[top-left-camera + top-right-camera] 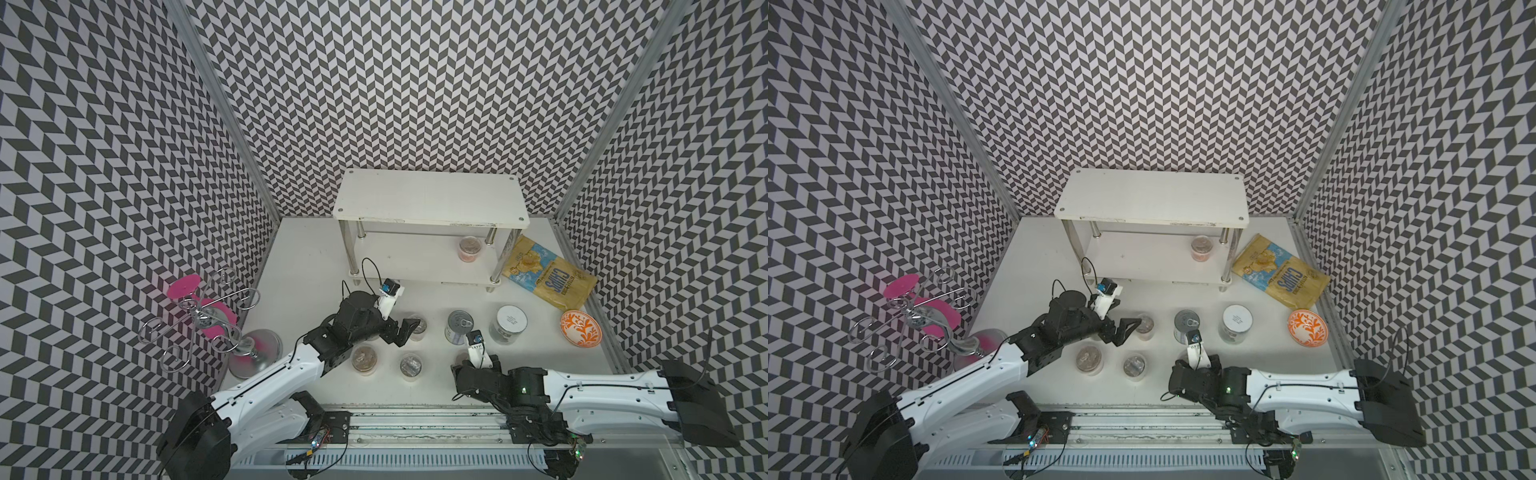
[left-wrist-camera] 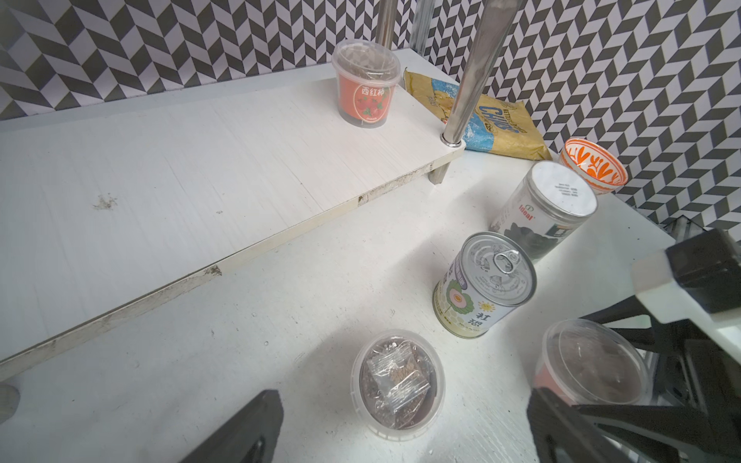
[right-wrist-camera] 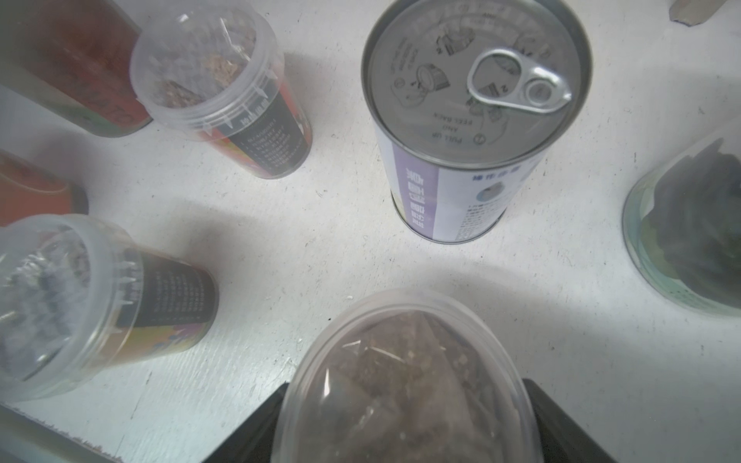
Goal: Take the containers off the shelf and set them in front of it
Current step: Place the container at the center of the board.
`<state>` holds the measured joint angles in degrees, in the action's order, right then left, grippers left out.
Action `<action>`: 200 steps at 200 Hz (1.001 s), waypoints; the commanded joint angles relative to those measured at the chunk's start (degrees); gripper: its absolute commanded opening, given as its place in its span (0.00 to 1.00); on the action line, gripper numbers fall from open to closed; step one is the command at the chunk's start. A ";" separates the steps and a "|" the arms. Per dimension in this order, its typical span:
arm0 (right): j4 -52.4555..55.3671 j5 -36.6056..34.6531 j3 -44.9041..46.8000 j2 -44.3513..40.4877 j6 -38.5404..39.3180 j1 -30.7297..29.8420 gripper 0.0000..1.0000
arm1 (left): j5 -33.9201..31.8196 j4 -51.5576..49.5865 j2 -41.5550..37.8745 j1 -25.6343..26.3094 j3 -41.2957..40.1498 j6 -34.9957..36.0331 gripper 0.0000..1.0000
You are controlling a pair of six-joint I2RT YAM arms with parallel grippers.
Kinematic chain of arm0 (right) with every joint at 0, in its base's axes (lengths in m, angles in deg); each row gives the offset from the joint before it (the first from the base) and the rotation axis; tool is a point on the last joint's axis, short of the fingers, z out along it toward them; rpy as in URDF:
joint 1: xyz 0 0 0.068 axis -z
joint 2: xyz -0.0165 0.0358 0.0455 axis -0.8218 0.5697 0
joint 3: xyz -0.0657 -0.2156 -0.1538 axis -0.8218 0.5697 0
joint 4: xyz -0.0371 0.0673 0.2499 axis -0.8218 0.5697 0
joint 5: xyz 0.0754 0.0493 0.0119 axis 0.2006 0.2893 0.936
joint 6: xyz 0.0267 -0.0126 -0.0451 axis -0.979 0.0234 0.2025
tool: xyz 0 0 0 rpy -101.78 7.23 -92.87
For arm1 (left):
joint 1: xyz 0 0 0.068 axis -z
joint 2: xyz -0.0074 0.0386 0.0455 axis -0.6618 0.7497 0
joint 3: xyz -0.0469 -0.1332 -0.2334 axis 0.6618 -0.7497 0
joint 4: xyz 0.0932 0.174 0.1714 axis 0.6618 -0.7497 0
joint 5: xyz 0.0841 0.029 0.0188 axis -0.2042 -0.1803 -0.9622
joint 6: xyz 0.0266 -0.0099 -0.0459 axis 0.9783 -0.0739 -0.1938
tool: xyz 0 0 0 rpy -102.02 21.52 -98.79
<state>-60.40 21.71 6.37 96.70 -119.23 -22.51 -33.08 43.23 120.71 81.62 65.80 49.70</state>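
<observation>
cup [image 3: 405, 360] upright — axis vertical, seemingly

There is one white shelf [image 1: 430, 195], one tin can [image 1: 459, 326], one clear jar [image 1: 510, 320], one orange bowl [image 1: 579, 328], one bag of chips [image 1: 548, 278] and one wire stand [image 1: 203, 316]. There are two robot arms [image 1: 266, 378] [image 1: 598, 386]. I can count at least five small cups [image 1: 470, 248] [image 1: 417, 327] [image 1: 364, 359] [image 1: 411, 365] [image 3: 401, 381].

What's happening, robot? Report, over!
Left pincer open, empty. Right pincer around a clear cup, grip unclear. One red-label cup on the shelf's lower board. Chrome leg close beside it.
</observation>
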 commanded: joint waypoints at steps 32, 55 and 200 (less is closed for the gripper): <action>-4.35 -2.13 -1.20 2.93 1.74 -0.19 0.90 | 0.74 -0.86 -2.20 -0.54 0.11 0.86 1.00; -6.26 -1.02 -1.57 2.18 3.57 -0.19 0.90 | 0.71 -1.44 -2.49 -0.68 0.08 1.27 1.00; 1.59 1.21 -5.27 0.96 1.41 -0.19 0.96 | 2.40 -0.72 -1.79 -2.53 -0.12 1.75 1.00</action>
<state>-60.31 24.70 3.51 98.88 -117.04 -22.51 -31.66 42.62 119.14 79.66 65.80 50.95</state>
